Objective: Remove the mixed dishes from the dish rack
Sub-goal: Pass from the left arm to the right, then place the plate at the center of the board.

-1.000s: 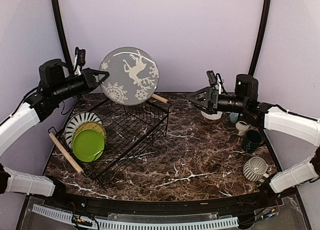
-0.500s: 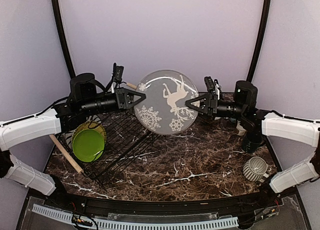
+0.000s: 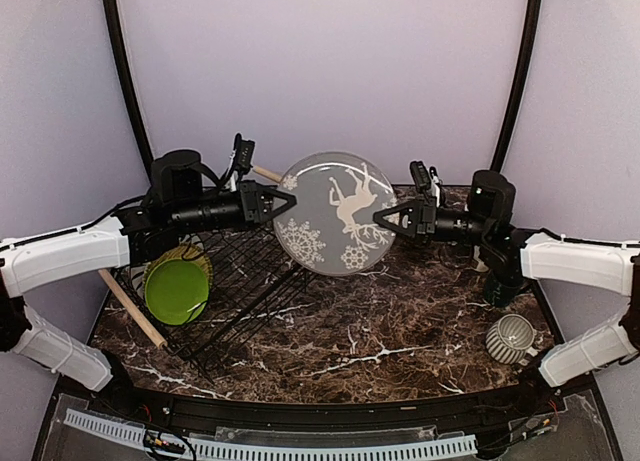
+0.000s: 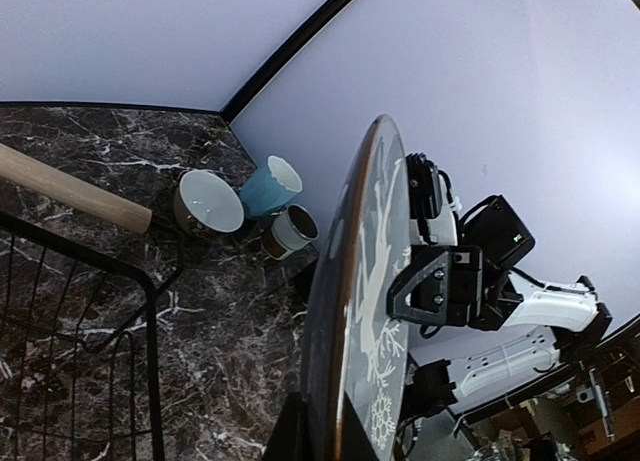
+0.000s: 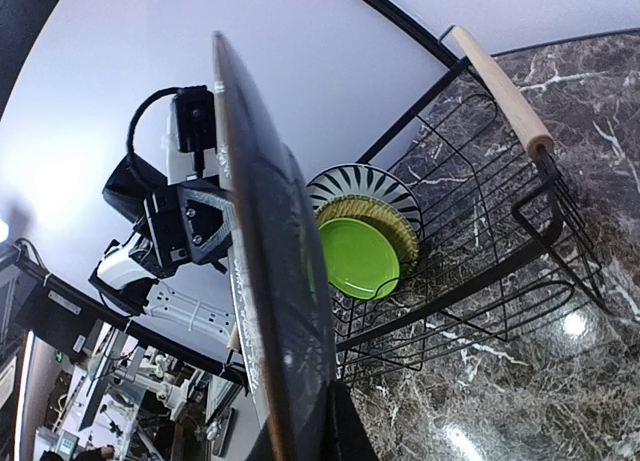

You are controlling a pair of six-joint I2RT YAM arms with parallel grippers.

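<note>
Table (image 3: 400, 331) of dark marble, with a black wire rack (image 3: 255, 281) on its left half; three plates stand on edge at the rack's left end, the striped plate (image 5: 360, 186) behind, the yellow plate (image 5: 395, 226) between and the green plate (image 3: 175, 291) in front. Deer plate (image 3: 335, 213), grey, is upright in the air by the rack's right end, its left rim pinched by the left gripper (image 3: 275, 203) and its right rim by the right gripper (image 3: 385, 221), both pressed onto it. Striped mug (image 3: 512, 338) and teal mug (image 3: 503, 281) sit on the table at right, with the bowl (image 4: 208, 203), blue cup (image 4: 270, 186) and white cup (image 4: 288, 231) clustered at the far right corner.
</note>
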